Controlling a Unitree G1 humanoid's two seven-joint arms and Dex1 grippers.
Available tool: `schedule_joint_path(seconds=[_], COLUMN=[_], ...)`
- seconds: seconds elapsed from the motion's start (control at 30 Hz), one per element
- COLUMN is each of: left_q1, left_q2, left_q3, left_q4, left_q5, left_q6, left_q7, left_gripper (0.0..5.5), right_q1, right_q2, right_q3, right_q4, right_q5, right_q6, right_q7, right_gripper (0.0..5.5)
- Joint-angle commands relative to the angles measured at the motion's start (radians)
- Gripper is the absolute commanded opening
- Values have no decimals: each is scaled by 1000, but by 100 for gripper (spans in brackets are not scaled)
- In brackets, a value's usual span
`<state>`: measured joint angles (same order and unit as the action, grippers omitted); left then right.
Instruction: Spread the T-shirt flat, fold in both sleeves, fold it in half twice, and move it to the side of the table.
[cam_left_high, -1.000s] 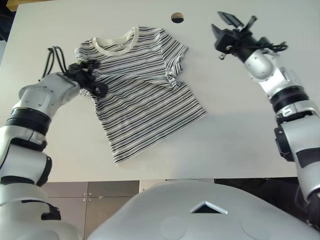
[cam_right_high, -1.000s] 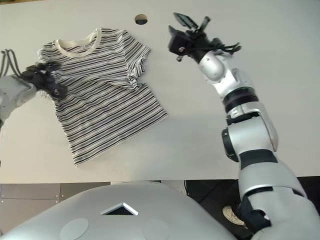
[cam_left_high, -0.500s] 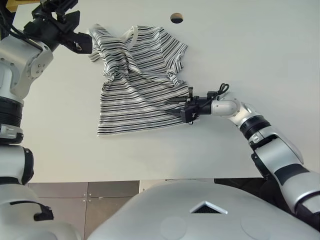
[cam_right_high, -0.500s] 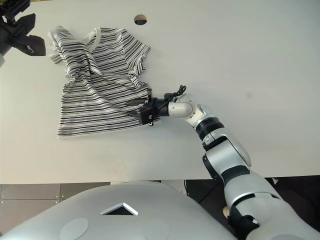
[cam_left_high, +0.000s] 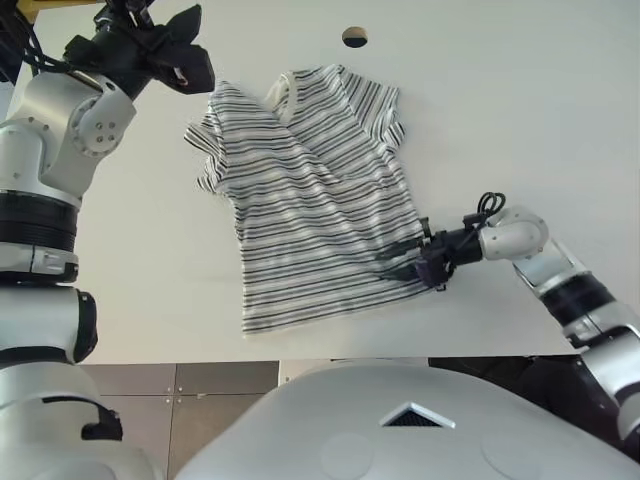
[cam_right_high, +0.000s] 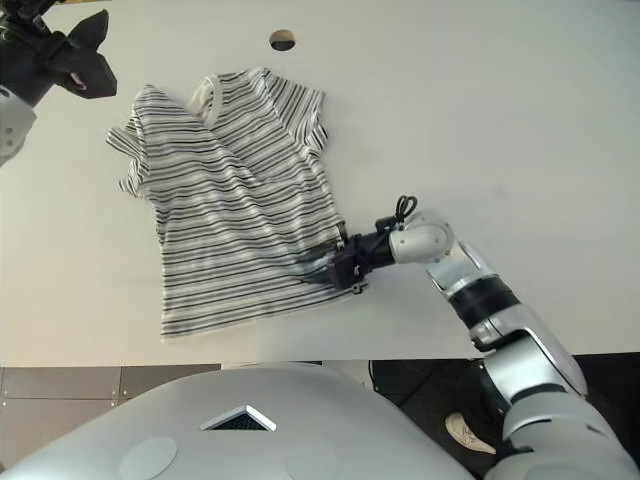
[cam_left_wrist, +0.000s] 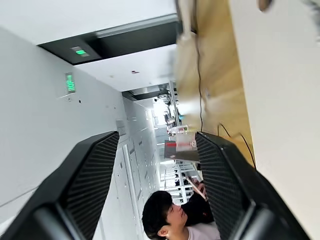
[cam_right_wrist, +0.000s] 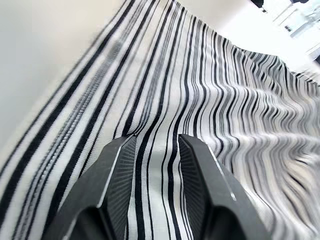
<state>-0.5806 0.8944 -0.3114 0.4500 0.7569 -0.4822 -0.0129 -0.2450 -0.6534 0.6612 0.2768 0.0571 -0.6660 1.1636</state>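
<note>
T-shirt (cam_left_high: 310, 220) lies skewed and wrinkly, left-middle of the desk (cam_left_high: 520, 120). My right pincer (cam_left_high: 418, 262) is pressed, open, on the cloth near its hem corner, close to the front edge. Left pincer (cam_left_high: 192, 50) hangs wide, empty, above the far shoulder. I'd tug that hem outward, low and gentle. There's loads of bare room to the right.

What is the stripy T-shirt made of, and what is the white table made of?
The T-shirt looks like soft, thin knit cloth, maybe cotton: it ripples and bunches where the right claw presses on it near the hem. The table looks like hard, smooth, matte white board, perhaps laminate: it lies flat with a neat round hole cut in it.
</note>
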Motion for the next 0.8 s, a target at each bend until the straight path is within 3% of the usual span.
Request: schedule_joint_path(seconds=[0.03,0.17,0.37,0.57,0.7,0.8], left_q1=[41,92,102,99,100,101], left_q2=[-35,-53,-65,-78,-86,-93], left_q3=[9,-3,4,9,16,16], left_q4=[-24,-28,-7,-6,0,1], left_q5=[-72,-113,-115,-116,-119,-120], left_q6=[-27,-58,-81,-87,-88,-88], left_q7=[-60,-108,-121,-122,-116,-117], left_gripper=[284,284,284,284,284,284], right_q1=[22,-72,-207,-438,-596,-639], right_q2=[1,67,120,317,438,491], right_q3=[-19,-162,-287,-256,-201,-177], right_q4=[-25,-16,-30,443,817,963], right_q5=[-37,28,164,-107,-334,-423], right_q6=[67,47,91,40,116,177], right_q7=[-3,-102,-82,-292,-671,-820], right_gripper=[158,158,158,158,158,158])
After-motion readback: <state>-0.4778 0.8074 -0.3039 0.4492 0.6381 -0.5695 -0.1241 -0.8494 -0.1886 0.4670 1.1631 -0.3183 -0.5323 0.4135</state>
